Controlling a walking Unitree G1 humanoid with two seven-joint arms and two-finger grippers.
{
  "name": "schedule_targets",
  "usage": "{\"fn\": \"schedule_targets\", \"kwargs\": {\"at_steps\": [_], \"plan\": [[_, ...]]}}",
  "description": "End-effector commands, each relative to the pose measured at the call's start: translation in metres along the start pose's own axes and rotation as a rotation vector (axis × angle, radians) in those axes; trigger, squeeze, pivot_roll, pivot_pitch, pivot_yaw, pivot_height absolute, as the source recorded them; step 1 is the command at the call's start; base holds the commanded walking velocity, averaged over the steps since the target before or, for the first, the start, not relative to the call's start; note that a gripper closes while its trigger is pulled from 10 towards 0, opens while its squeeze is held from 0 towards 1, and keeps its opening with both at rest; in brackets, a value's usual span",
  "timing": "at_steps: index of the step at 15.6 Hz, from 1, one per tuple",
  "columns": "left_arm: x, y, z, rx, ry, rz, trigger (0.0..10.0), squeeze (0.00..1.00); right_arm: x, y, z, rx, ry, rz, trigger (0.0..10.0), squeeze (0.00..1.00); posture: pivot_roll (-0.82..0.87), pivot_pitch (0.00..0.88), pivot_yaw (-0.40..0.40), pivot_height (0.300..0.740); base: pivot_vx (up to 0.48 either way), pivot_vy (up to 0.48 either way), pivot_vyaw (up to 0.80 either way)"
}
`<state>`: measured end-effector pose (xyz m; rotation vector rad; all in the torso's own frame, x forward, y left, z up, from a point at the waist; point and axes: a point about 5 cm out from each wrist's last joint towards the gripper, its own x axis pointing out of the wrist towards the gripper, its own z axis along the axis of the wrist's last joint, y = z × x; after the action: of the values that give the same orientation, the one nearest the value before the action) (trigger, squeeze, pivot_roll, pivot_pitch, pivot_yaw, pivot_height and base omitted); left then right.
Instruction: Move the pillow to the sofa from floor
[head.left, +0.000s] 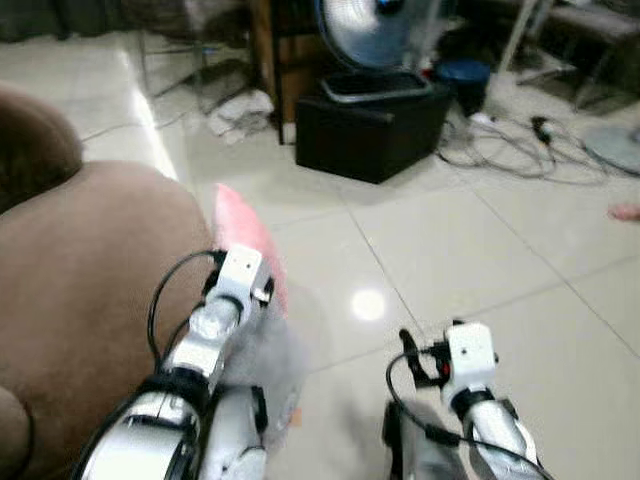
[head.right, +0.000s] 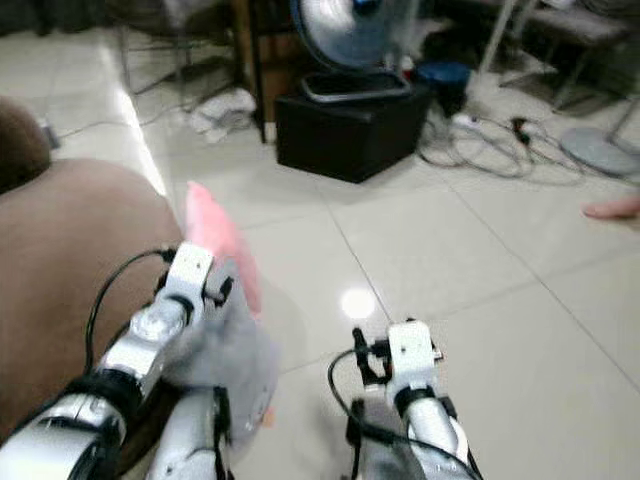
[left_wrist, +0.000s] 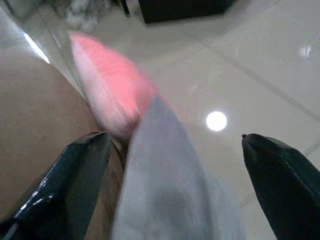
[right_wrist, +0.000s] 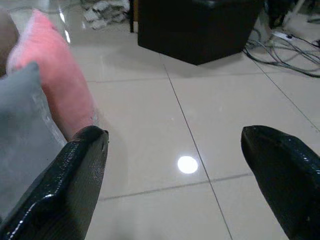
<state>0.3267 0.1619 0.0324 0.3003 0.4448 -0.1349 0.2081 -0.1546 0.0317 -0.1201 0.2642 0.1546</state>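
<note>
Two pillows lean against the brown sofa (head.left: 90, 280) on the tiled floor: a pink pillow (head.left: 250, 240) (left_wrist: 112, 87) and, nearer me, a grey pillow (head.right: 225, 360) (left_wrist: 165, 185). My left gripper (left_wrist: 175, 137) is open, its two black fingers standing wide on either side of the grey pillow's upper edge; whether they touch it I cannot tell. My right gripper (right_wrist: 175, 132) is open over bare floor to the right of both pillows, with nothing between its fingers. The pink pillow (right_wrist: 55, 85) and the grey pillow (right_wrist: 25, 125) lie just beyond its left finger.
A black box (head.left: 370, 125) with a fan (head.left: 375, 30) on top stands ahead. Cables (head.left: 510, 140) trail over the floor at the far right, with crumpled cloth (head.left: 240, 110) at the back left. A person's foot (head.left: 625, 212) shows at the right edge.
</note>
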Motion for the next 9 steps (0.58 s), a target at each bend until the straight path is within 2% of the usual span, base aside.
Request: {"fn": "schedule_targets", "kwargs": {"at_steps": [1,3,7,9], "plan": [[0.000,0.003,-0.006,-0.003,0.040,0.029,10.0,0.00,-0.002,0.000,0.004,-0.020,-0.004,0.012,10.0,0.00,-0.02,0.095,-0.021,0.531,0.000,0.000,0.00],[0.002,0.006,-0.006,0.029,0.055,0.049,10.0,0.00,-0.006,0.002,0.007,-0.026,-0.016,0.035,10.0,0.00,-0.04,0.111,-0.026,0.511,0.000,0.000,0.00],[0.004,0.020,0.002,0.048,0.066,0.137,10.0,0.00,-0.019,0.009,0.017,-0.079,-0.037,0.105,10.0,0.00,-0.09,0.164,-0.039,0.511,0.000,0.000,0.00],[0.005,0.026,0.007,0.089,0.055,0.178,10.0,0.07,-0.028,0.013,0.030,-0.057,-0.067,0.169,10.0,0.00,-0.11,0.198,-0.041,0.511,0.000,0.000,0.00]]}}
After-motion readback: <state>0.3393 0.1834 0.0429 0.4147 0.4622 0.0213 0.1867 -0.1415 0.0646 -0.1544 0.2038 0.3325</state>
